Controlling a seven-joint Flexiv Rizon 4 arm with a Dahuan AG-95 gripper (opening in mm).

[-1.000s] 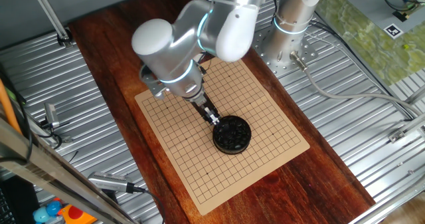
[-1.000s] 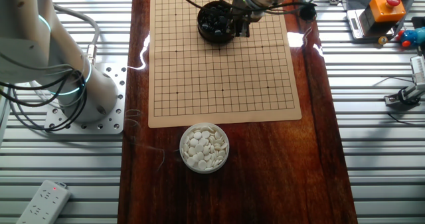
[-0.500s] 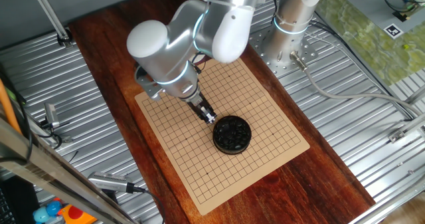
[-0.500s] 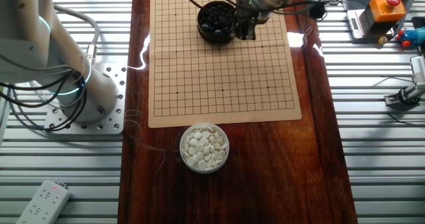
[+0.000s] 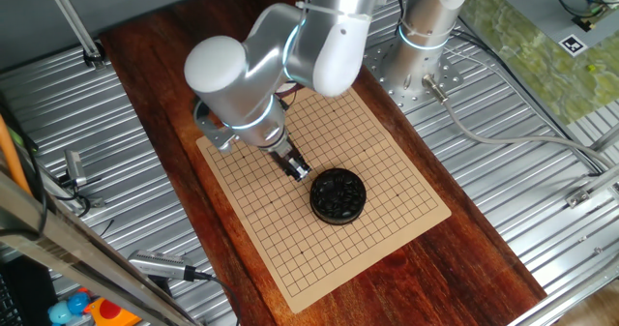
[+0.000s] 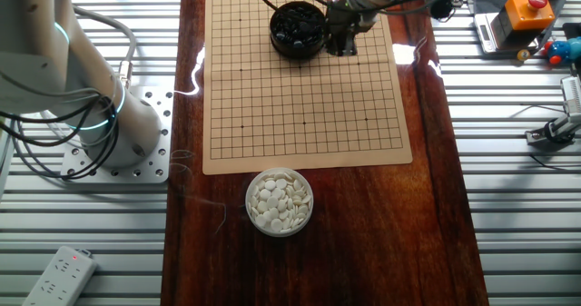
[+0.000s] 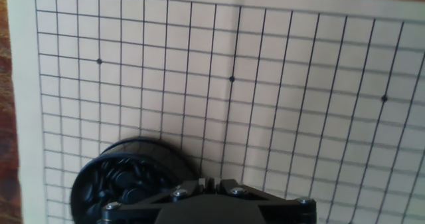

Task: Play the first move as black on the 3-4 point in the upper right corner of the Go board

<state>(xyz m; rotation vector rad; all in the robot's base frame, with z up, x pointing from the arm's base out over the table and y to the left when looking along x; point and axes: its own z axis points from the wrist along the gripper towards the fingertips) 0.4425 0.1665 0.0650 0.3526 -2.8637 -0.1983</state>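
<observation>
On the dark wooden desk [image 6: 300,251], the board [image 6: 300,115] carries the bowl of black stones [image 6: 297,29], beside which the hand [image 6: 341,44] is held, its grip indiscernible, so carrying toward the corner is judged next.

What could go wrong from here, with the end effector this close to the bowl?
1. The end effector sits right beside the round black bowl of black stones, which stands on the tan gridded Go board; a sideways move could knock it.
2. The fingertips are hidden in the hand view, so whether a stone is held cannot be confirmed; it may place nothing.
</observation>
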